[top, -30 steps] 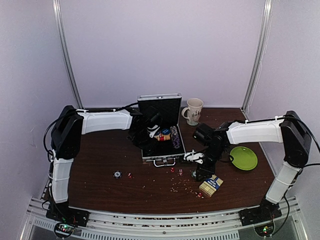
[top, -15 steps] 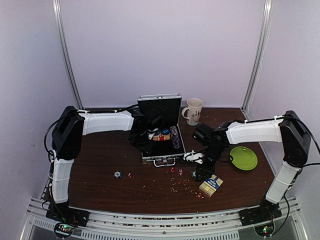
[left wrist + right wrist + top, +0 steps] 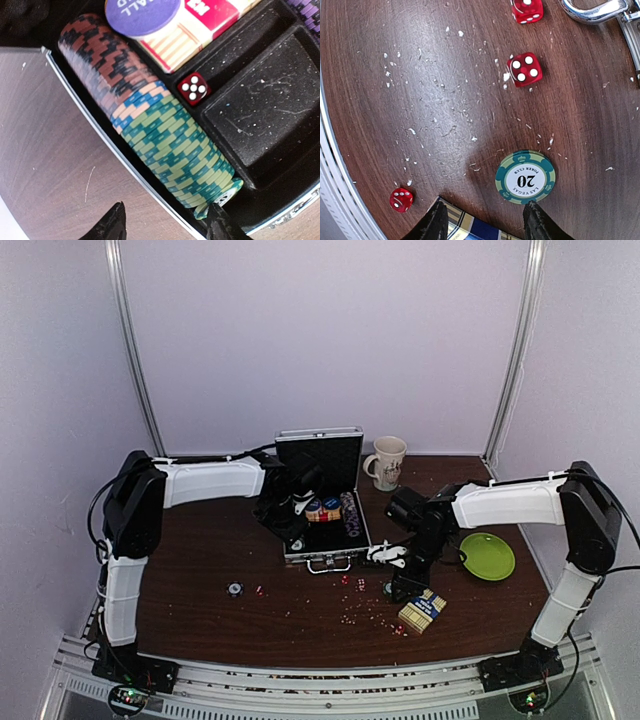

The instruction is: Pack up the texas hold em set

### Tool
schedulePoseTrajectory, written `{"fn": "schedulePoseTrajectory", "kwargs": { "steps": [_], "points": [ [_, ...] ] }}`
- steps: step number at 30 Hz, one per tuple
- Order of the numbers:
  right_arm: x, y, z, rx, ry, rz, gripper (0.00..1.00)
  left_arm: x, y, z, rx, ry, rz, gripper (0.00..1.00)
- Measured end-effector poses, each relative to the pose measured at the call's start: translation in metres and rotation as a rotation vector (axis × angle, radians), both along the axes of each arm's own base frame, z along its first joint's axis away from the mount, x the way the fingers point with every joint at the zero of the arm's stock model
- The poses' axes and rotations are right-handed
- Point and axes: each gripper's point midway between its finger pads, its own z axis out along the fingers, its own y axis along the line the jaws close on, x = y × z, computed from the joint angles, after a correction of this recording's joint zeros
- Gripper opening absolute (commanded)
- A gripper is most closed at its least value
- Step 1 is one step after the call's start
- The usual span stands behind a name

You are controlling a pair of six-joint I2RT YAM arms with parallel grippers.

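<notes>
A cream mug point(image 3: 386, 461) stands upright, apart from a green plate point(image 3: 487, 556).

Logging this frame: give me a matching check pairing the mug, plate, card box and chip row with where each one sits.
Things:
1. mug
2. plate
3. card box
4. chip row

Places:
A. inside the case, along one wall
B. on the table, nearer the front edge than the case
C. at the back, just right of the raised lid
D. on the table's right side, past the right arm

Pairs: 1-C, 2-D, 3-B, 4-A
</notes>
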Motion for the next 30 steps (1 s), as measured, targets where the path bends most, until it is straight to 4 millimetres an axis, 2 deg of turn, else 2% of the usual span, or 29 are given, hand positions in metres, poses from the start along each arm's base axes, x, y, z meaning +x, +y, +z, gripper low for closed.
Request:
{"fn": "schedulePoseTrajectory", "kwargs": {
  "steps": [5, 12, 30],
  "points": [
    [0.0, 0.0, 0.0, 0.0, 0.0, 0.0, 0.52, 0.0, -0.001, 0.001, 0.002, 0.013, -0.043, 0.59],
    [0.0, 0.0, 0.0, -0.001, 0.001, 0.0, 0.52, -0.007, 0.0, -0.012, 0.022, 0.061, -0.074, 0.6],
    [-0.001, 0.0, -0.001, -0.003, 0.005, 0.0, 0.52, -0.002, -0.001, -0.013, 0.037, 0.022, -0.079, 0.6]
  ]
}}
